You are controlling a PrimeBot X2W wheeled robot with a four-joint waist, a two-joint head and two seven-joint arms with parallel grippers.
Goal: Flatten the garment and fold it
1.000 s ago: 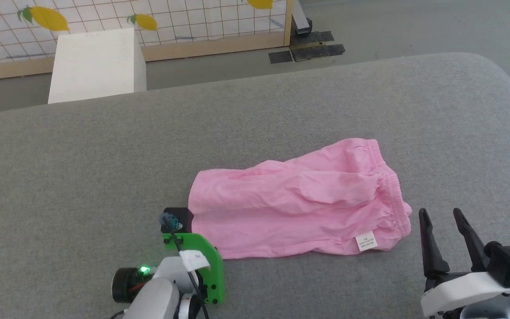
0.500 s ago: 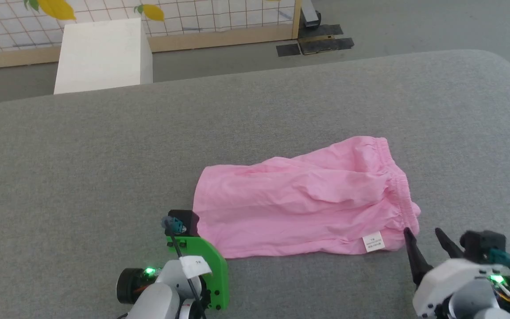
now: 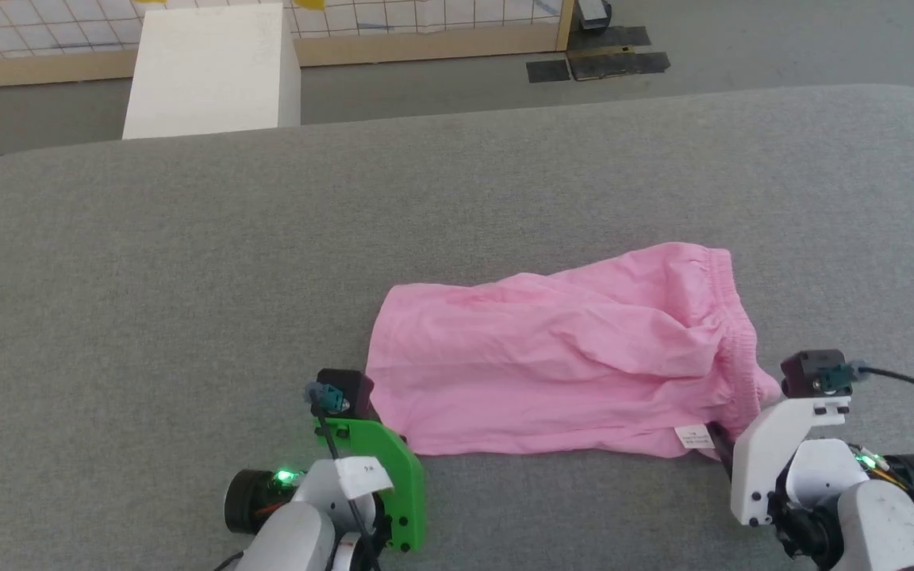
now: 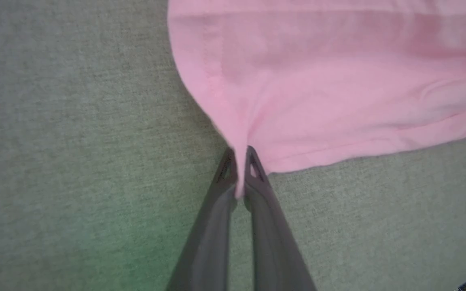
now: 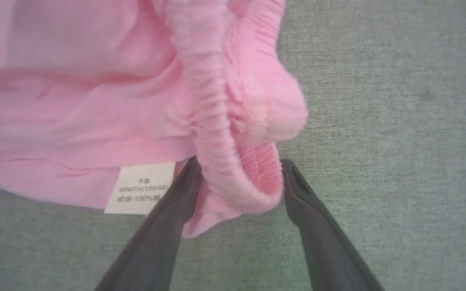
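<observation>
The pink garment (image 3: 560, 365) lies wrinkled on the grey surface (image 3: 187, 277), waistband (image 5: 217, 121) to the right. The left gripper (image 4: 239, 157) pinches its near-left hem corner; the right gripper (image 5: 240, 163) stands spread, straddling the waistband.

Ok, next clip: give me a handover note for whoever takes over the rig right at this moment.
Left gripper: shut on the shorts, pinching the near corner of the leg hem.
Right gripper: open, fingers on either side of the near waistband corner, beside the tag; not yet closed.
Shorts: lying on the grey surface, wrinkled, waistband toward the robot's right.
Done: left grasp.
Left: close the right gripper, pull the shorts flat, then fold.
</observation>
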